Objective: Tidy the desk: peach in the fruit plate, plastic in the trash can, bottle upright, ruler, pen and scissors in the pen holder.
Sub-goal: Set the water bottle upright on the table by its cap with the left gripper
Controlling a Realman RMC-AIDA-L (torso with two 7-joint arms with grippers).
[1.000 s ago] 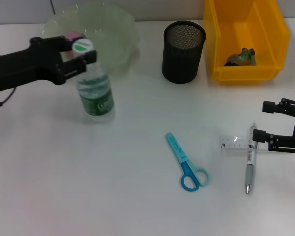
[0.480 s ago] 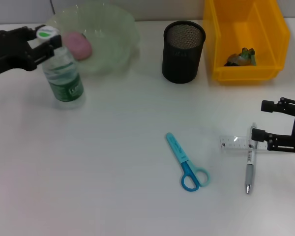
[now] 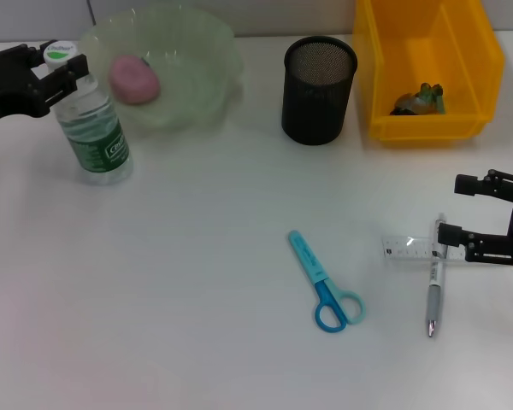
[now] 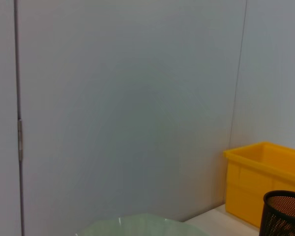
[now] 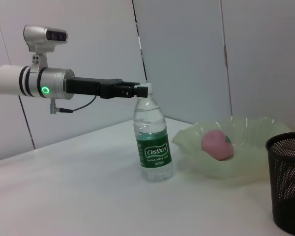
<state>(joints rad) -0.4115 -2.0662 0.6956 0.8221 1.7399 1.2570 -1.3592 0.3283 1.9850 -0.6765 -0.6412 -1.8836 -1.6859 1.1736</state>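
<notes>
The left gripper [image 3: 58, 70] is clamped on the white and green cap of the bottle. The bottle stands upright on the white desk [image 3: 197, 299], long axis vertical and cap up, just beside the near-left rim of the fruit plate [image 3: 201, 60]. The right wrist view shows its base resting flat on the desk and its green label facing that camera.

The peach [image 3: 135, 79] lies inside the fruit plate, a pale green wavy-edged bowl, toward the side nearest the bottle. To the right of the fruit plate stands the pen holder [image 3: 319, 90], a black mesh cup, and beyond it the trash can [image 3: 427, 77], a yellow bin with a small dark green and brown piece of plastic [image 3: 419, 98] on its floor.

The scissors [image 3: 327, 282] lie flat well in front of the pen holder, closed, their light blue blade end pointing back toward the fruit plate and their blue handle loops toward the robot. Farther right of the scissors, the clear ruler [image 3: 410, 249] lies crosswise with its long axis left to right, and the pen [image 3: 433, 286] crosses over it near its middle, long axis front to back.

The right gripper [image 3: 455, 209] hovers just right of the pen and ruler, its fingers spread apart and holding nothing.
</notes>
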